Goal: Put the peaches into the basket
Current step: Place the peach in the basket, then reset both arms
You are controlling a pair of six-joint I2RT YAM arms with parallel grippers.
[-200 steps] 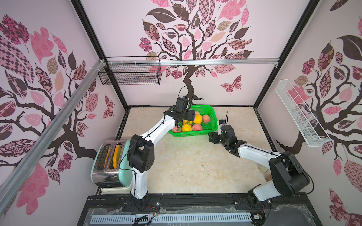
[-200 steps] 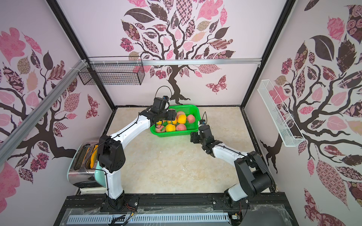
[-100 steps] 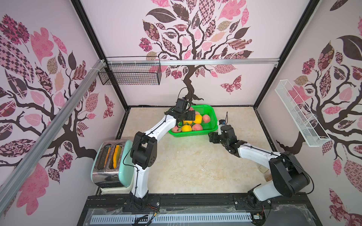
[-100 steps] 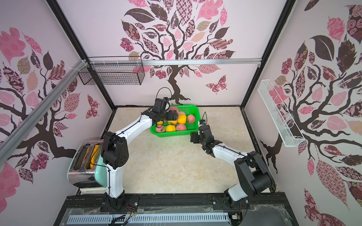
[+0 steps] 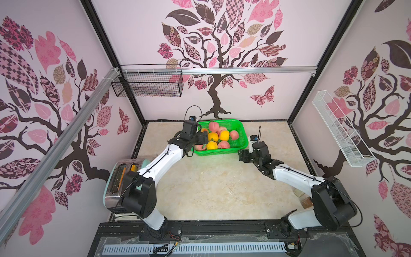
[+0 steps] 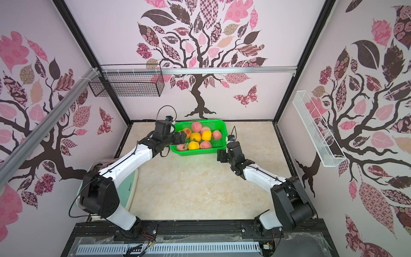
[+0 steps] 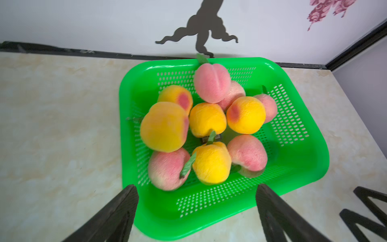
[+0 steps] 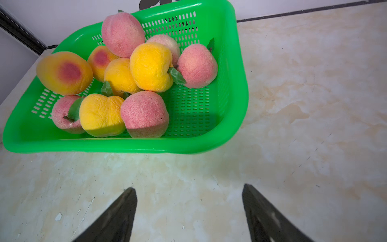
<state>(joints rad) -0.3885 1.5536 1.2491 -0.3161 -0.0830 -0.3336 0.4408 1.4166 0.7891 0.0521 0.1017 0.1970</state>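
The green basket (image 5: 243,136) (image 6: 224,133) stands at the back of the table and holds several peaches (image 5: 224,135), pink and yellow-orange, piled together. My left gripper (image 5: 203,138) (image 7: 196,186) hovers open over the basket's left end with nothing between its fingers (image 7: 117,213). Just beyond them a yellow-orange peach (image 7: 164,126) (image 8: 65,72) sits on the pile against the left wall, blurred in the left wrist view. My right gripper (image 5: 242,155) (image 8: 188,186) is open and empty over bare table, just in front of the basket's (image 8: 125,146) right corner.
A toaster (image 5: 124,175) sits at the table's left front. A black wire basket (image 5: 149,84) hangs on the back wall and a white wire rack (image 5: 340,131) on the right wall. Small boxes (image 5: 304,200) lie beside the right arm's base.
My left gripper has opened, let a pink peach go into the basket and drawn back a little to the left. The right arm has stayed put, its jaws slightly wider.
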